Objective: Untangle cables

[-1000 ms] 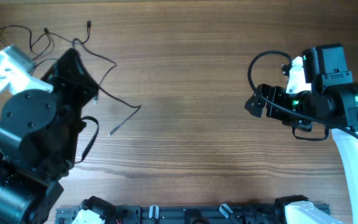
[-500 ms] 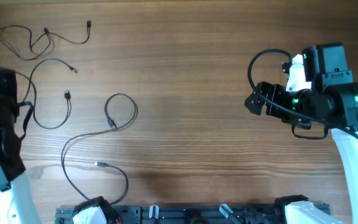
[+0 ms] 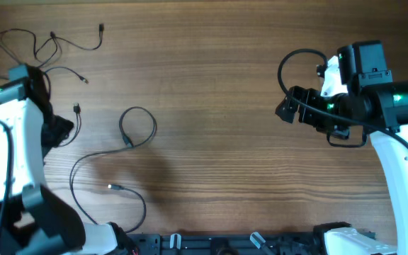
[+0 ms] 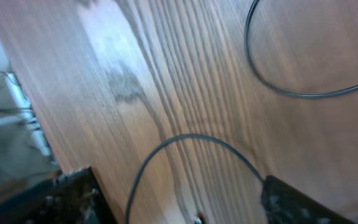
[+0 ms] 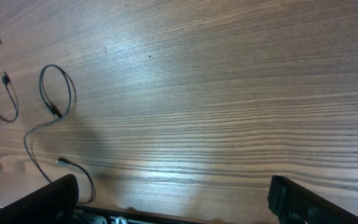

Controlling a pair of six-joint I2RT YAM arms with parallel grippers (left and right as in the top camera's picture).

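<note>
I've got the left gripper (image 4: pixel 179 186) spread wide, cables (image 4: pixel 191 135) curving just beneath its fingers; the right gripper (image 5: pixel 173 186) is spread too (cables well ahead-left).

Table (image 3: pixel 225 106) of brown wood, fine straight grain, smooth, with a soft sheen where light falls. Cables (image 3: pixel 127 140) thin, black, rubbery-looking, matt. Left arm (image 3: pixel 20 142) in a smooth white plastic shell, slightly glossy, with matt black joints. Same on the right arm (image 3: pixel 402 170): white plastic below, matt black housing above.
</note>
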